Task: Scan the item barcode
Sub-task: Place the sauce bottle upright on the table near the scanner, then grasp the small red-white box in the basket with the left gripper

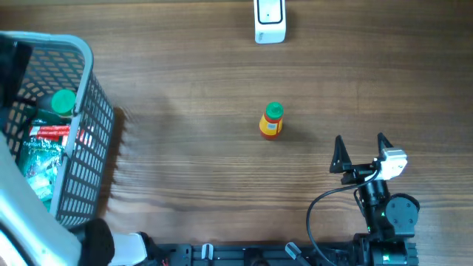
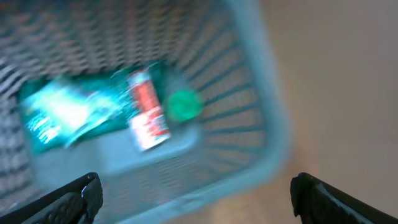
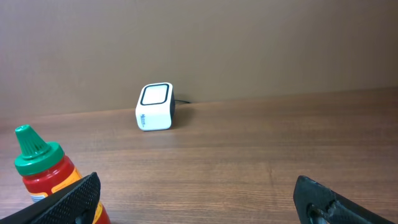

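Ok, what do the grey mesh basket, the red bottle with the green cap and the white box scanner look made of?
Grey mesh basket: matte moulded plastic, going by its thick, even lattice. Red bottle: probably glossy plastic, with a yellow label wrapped round it. White box scanner: smooth hard plastic shell with a dark-rimmed window.

No legible txt: scanner [image 3: 154,107] side print, bottle [image 3: 45,179] label, pkgs [image 2: 62,115] in basket [image 1: 89,148] too blurry.
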